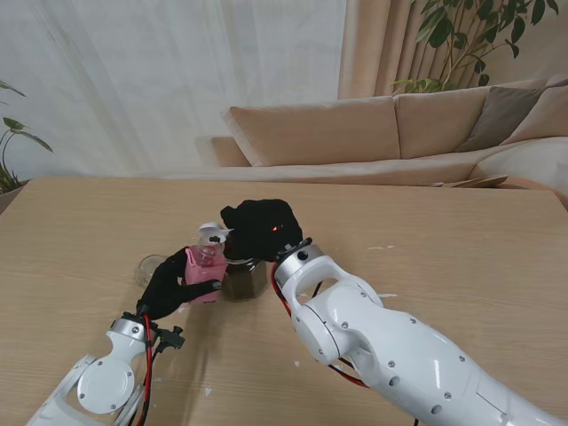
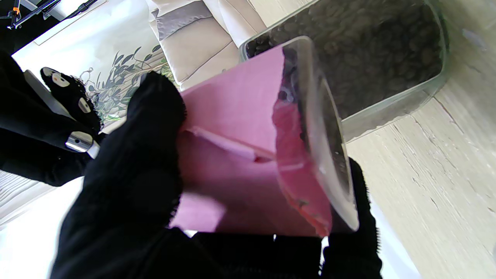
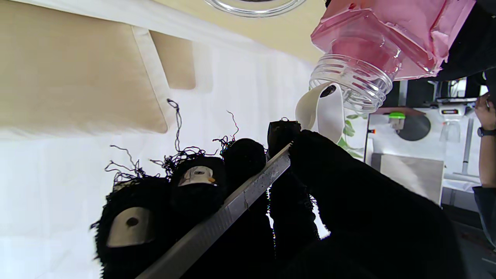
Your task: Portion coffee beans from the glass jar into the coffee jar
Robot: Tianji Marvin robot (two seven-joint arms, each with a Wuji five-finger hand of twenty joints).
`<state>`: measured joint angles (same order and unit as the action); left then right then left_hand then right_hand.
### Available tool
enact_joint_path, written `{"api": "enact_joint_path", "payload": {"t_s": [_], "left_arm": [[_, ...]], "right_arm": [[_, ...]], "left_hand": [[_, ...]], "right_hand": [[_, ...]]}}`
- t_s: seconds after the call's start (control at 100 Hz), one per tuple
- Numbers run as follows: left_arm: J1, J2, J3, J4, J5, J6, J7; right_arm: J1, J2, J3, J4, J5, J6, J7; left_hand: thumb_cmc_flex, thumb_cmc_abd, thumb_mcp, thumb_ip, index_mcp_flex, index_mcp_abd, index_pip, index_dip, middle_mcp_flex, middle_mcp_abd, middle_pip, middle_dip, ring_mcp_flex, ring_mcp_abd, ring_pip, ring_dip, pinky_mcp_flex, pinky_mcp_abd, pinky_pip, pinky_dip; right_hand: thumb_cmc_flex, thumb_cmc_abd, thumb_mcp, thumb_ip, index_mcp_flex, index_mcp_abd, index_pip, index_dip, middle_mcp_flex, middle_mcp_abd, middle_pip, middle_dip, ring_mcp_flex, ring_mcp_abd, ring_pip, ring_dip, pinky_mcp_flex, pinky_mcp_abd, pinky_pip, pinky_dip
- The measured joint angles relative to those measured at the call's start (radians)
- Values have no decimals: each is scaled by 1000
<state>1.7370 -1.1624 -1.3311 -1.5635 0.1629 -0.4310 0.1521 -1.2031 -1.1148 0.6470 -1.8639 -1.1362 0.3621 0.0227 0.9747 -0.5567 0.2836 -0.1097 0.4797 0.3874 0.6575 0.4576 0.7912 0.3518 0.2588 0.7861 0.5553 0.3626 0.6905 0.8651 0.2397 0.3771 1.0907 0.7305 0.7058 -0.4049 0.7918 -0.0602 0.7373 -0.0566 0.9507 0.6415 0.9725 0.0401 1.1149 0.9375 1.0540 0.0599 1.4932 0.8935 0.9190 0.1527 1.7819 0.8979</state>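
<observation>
My left hand (image 1: 167,286) is shut on the coffee jar (image 1: 206,273), a clear jar wrapped in pink paper, held off the table and tilted. The black-gloved fingers (image 2: 135,174) wrap its pink side (image 2: 240,147). Just right of it stands the square glass jar (image 1: 244,278), dark with coffee beans (image 2: 356,54). My right hand (image 1: 262,229) hovers over the glass jar, shut on a scoop with a metal handle (image 3: 236,203). The scoop's white bowl (image 3: 323,110) sits at the coffee jar's threaded mouth (image 3: 354,83). A dark bean shows in the bowl.
A round glass lid (image 1: 149,268) lies on the wooden table (image 1: 426,231) left of the coffee jar. A beige sofa (image 1: 373,133) runs behind the table's far edge. A person's arm (image 3: 486,128) shows in the right wrist view's background.
</observation>
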Motion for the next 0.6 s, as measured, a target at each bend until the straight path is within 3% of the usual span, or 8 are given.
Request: {"api": "enact_joint_path", "payload": {"t_s": [0.23, 0.6], "left_arm": [[0, 0, 0, -1, -3, 0, -2], [-1, 0, 0, -2, -4, -1, -5]], "right_arm": [[0, 0, -5, 4, -78, 17, -15], [3, 3, -8, 2, -74, -1, -7]], "left_hand": [[0, 0, 0, 0, 0, 0, 0, 0, 0, 0, 0, 0, 0, 0, 0, 0, 0, 0, 0, 0], [0, 0, 0, 0, 0, 0, 0, 0, 0, 0, 0, 0, 0, 0, 0, 0, 0, 0, 0, 0]], "right_hand": [[0, 0, 0, 0, 0, -1, 0, 0, 0, -2, 0, 0, 0, 0, 0, 0, 0, 0, 0, 0], [0, 0, -1, 0, 0, -1, 0, 0, -1, -4, 0, 0, 0, 0, 0, 0, 0, -1, 0, -1]]}}
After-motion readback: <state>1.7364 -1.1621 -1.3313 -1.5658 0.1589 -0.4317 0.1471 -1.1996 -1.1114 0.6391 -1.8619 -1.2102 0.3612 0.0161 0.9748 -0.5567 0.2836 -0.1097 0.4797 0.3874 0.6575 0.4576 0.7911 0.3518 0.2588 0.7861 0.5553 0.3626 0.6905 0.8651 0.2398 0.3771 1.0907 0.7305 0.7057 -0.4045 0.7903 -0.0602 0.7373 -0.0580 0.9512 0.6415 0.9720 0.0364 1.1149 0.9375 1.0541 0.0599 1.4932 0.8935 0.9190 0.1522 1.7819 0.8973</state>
